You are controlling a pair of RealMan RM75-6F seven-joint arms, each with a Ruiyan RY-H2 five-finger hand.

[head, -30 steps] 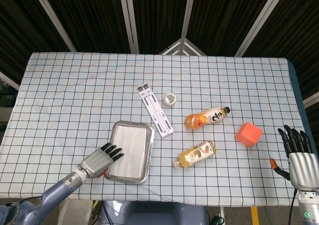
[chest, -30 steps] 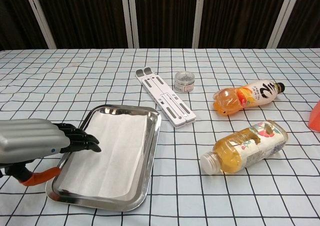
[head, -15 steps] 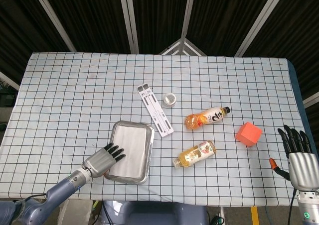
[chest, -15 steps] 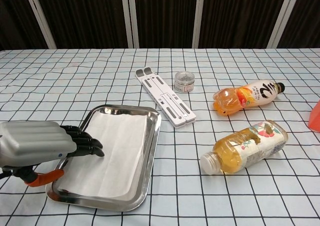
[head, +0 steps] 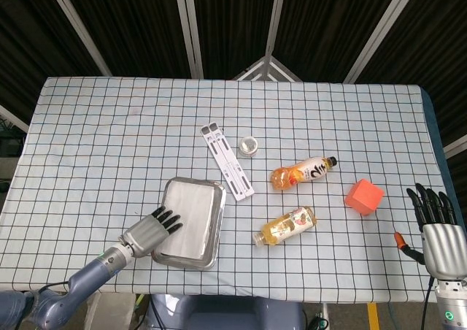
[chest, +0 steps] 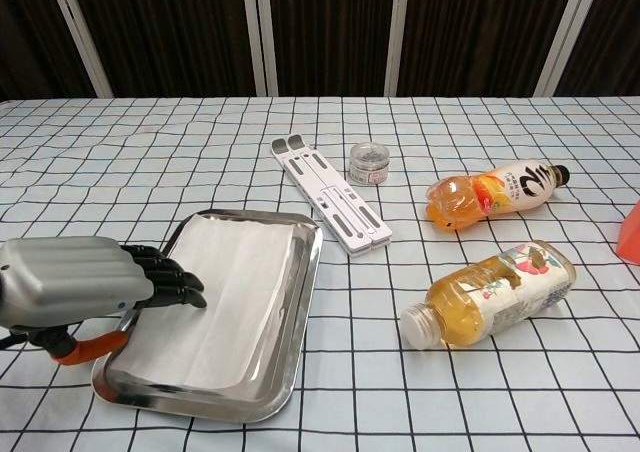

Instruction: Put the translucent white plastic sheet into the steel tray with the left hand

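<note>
Steel tray sat near the table's near-left edge in the head view, with the translucent white plastic sheet lying flat inside it; left hand was at the tray's left rim, fingers stretched over the sheet, holding nothing that I could see. Right hand was parked at the far right, fingers apart and empty, well clear of the orange block. Chest view: sheet filled most of the tray, left hand had dark fingertips resting on the sheet's left edge. My read: sheet in the tray, left hand still adjusting it. Best finish was lifting the fingers straight up before pulling away, so the sheet didn't drag out over the rim.
</note>
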